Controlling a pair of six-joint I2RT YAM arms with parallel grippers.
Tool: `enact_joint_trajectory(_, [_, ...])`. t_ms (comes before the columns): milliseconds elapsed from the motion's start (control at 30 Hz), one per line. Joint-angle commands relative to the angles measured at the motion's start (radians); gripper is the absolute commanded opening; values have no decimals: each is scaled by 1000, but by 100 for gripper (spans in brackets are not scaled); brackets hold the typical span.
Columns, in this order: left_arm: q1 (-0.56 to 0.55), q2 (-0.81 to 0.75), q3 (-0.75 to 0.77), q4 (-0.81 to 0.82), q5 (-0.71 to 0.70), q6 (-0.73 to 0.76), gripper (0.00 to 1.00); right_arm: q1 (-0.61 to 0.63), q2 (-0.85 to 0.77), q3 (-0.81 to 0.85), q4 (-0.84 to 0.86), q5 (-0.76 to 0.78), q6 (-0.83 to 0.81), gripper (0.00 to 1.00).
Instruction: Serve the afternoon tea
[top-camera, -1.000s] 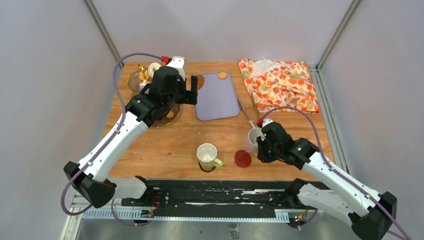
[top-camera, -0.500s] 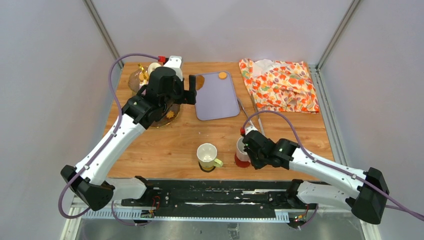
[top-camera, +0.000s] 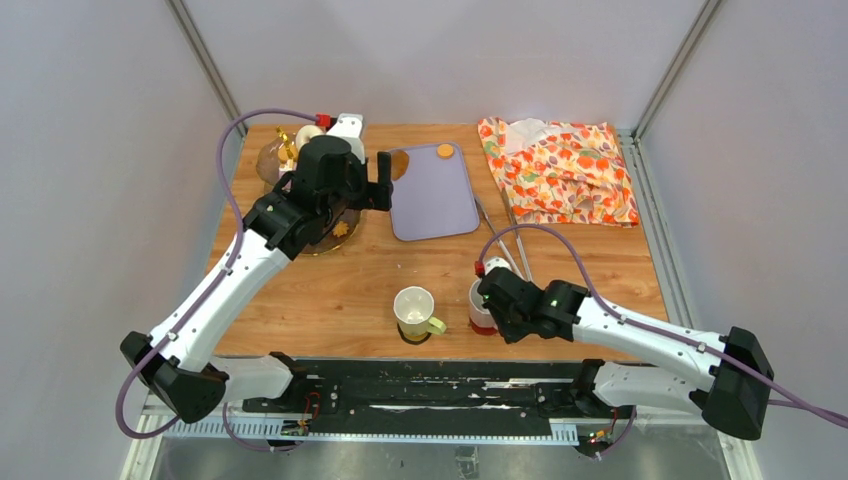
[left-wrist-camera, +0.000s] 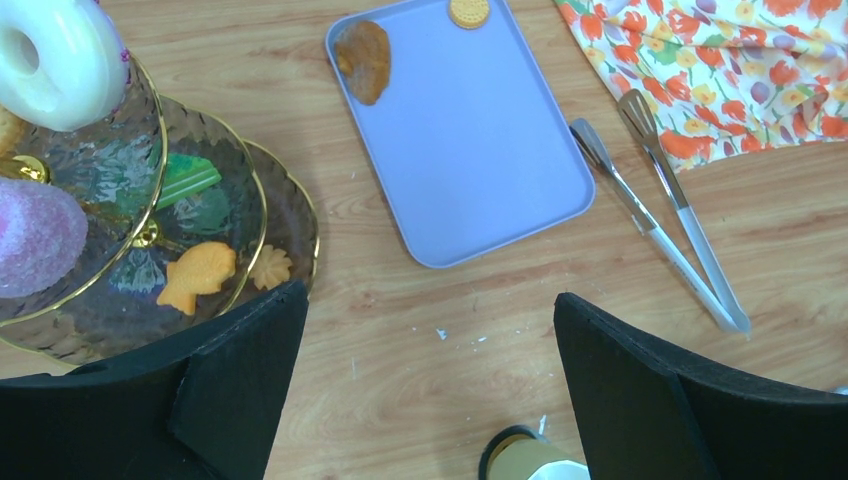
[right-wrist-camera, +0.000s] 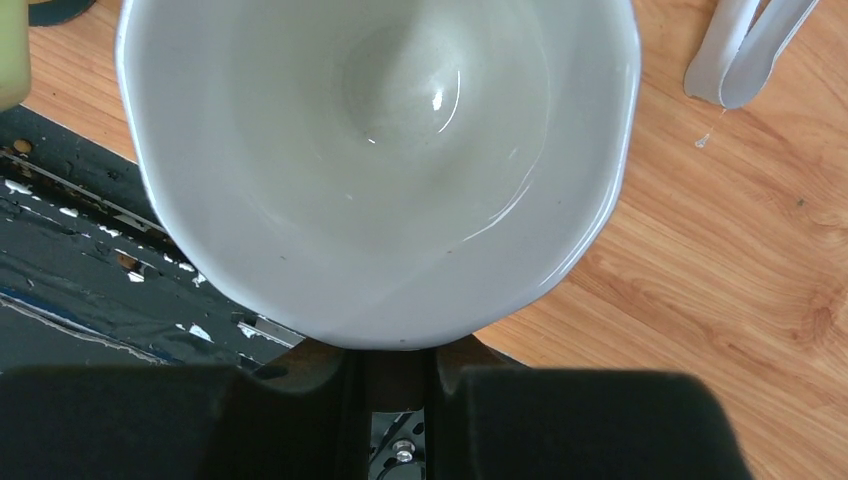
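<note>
Mugs occupy the front of the desk (top-camera: 340, 290). The white mug (right-wrist-camera: 380, 150) is directly ahead of the right gripper (right-wrist-camera: 400, 370), whose jaws are pinched tight at the mug's near wall, gripping it. The rim hides the exact point of contact. From above, this mug stands over a red coaster (top-camera: 483, 326); whether it rests on the coaster I cannot tell. Just to its left is a second mug with a yellow-green handle (top-camera: 415, 312), upright and apart from both grippers.

The left gripper (left-wrist-camera: 425, 300) hangs spread wide and holds nothing, above bare wood between the three-tier glass stand (left-wrist-camera: 285, 225) and the lilac tray (left-wrist-camera: 480, 150). The stand lies to its left. A white donut (left-wrist-camera: 50, 55) and a pink sugared piece (left-wrist-camera: 35, 240) are on the top tier, with a green piece (left-wrist-camera: 185, 178) and a fish-shaped orange biscuit (left-wrist-camera: 197, 275) lower down, and a small flower biscuit (left-wrist-camera: 270, 267) on the lowest tier.

Ahead of the gripper, the tray carries a brown pastry (left-wrist-camera: 365, 62) and a round orange biscuit (left-wrist-camera: 468, 12) at its far end. Metal tongs (left-wrist-camera: 660, 220) lie on the desk to the tray's right, their heads by a floral cloth (left-wrist-camera: 730, 60).
</note>
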Motion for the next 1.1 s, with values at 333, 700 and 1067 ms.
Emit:
enact_joint_trajectory(333, [4, 11, -7, 25, 31, -13, 98, 18, -31, -31, 25, 29, 62, 6])
enact_joint_trajectory(700, [4, 23, 4, 24, 32, -8, 98, 18, -62, 23, -35, 57, 48, 46])
enact_joint_trajectory(1067, [4, 21, 18, 6, 26, 14, 98, -5, -157, 348, -170, 165, -70, 68])
